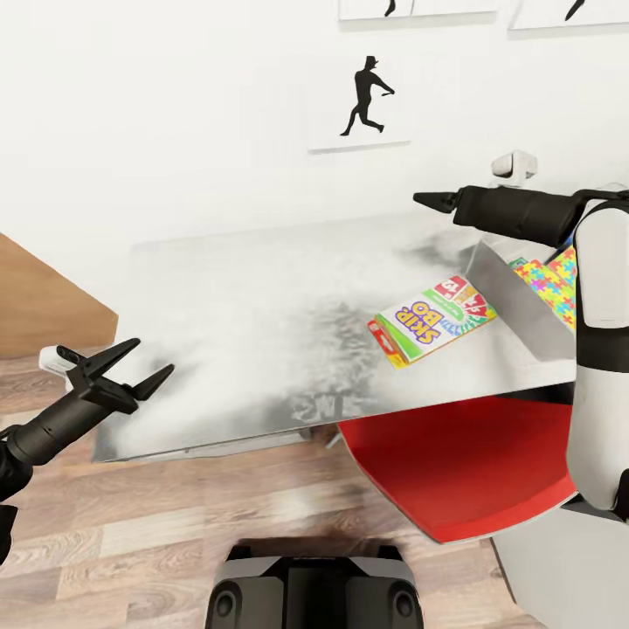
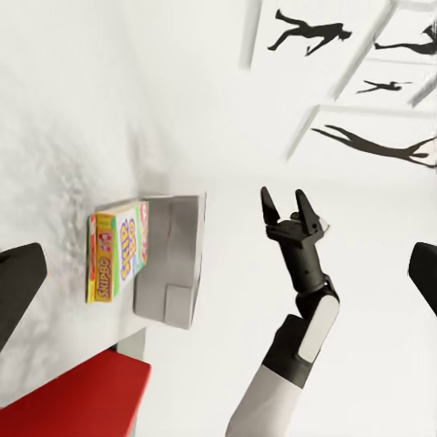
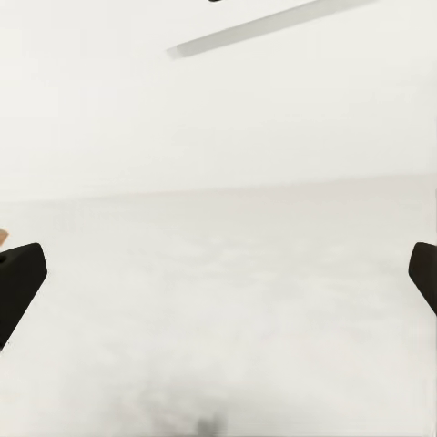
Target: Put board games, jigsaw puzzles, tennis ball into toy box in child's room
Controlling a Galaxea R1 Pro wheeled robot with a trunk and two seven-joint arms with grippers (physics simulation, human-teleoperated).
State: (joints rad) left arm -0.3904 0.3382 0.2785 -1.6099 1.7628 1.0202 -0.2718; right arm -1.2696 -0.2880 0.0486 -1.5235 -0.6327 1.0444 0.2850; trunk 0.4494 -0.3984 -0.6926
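From my head camera, my left gripper [image 1: 140,367] hangs at the near left corner of the table [image 1: 262,297], fingers spread and holding nothing. My right gripper [image 1: 434,202] is raised over the far right part of the table; here its fingers lie in line, so this view does not tell me their spread. Below it and nearer to me lies the Skip-Bo board game [image 1: 432,320], flat on the white top and just beside the near wall of the toy box [image 1: 511,297]. Inside the box, under my right forearm, a jigsaw puzzle [image 1: 550,284] already shows its bright pieces. A red chair [image 1: 463,472] sits under the table edge below the game.

From my left wrist camera, well ahead of my left fingers, I see the same board game [image 2: 118,250] beside the toy box [image 2: 173,259], and beyond them my right gripper [image 2: 289,206] with its two fingers parted and empty.

From my right wrist camera, my own fingertips [image 3: 20,278] stand wide apart at the frame edges, with bare tabletop [image 3: 218,309] and white wall ahead.

I judge that the step in hand is collecting this board game. Next, my right gripper needs to come down and back toward me, close on the game's edge, and lift it over the wall into the box.
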